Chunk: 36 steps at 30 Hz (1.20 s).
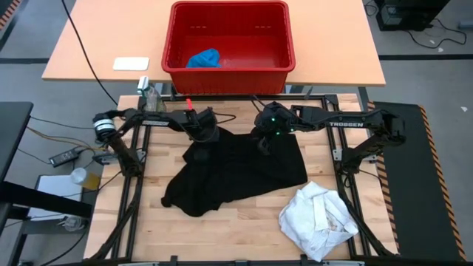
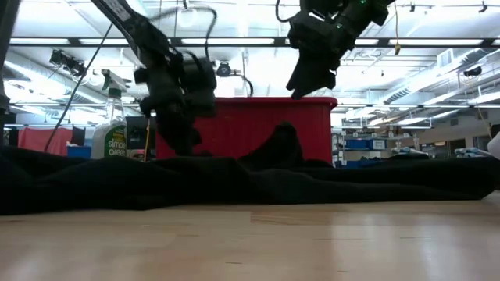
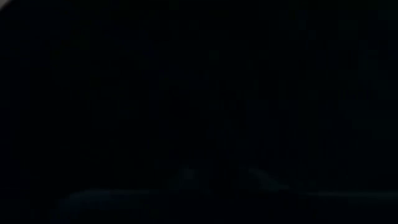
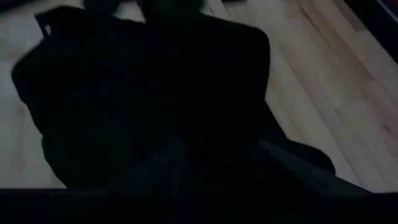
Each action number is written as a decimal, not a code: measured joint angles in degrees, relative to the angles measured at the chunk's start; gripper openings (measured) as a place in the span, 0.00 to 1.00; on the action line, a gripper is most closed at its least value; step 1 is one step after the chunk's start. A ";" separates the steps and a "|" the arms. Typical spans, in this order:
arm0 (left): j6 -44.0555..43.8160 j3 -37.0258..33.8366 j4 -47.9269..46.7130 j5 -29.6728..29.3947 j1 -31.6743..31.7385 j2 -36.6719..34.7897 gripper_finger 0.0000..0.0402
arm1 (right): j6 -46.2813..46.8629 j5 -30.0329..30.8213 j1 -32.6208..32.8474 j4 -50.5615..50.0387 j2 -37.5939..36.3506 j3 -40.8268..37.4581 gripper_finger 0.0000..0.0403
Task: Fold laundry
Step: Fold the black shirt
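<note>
Left gripper (image 1: 201,134) is pinched shut on the black garment (image 1: 236,174), which trails toward five o'clock.

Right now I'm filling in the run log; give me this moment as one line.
step: grasping black garment | left tool: shut, at its far edge | right tool: open, raised above it | white garment: crumpled nearby | blue garment: in red basket
</note>
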 joint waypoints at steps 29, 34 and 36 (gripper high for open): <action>-20.77 -0.04 7.36 -7.43 -14.58 -13.39 0.01 | -5.56 -15.11 5.45 32.65 20.23 -0.02 0.64; -23.24 -0.04 7.66 -7.97 -14.61 -13.39 0.01 | -6.35 -11.43 6.16 36.36 20.76 0.04 0.48; -23.30 -0.04 7.85 -8.08 -14.61 -13.37 0.01 | -5.99 -11.41 6.32 36.70 21.14 0.02 0.36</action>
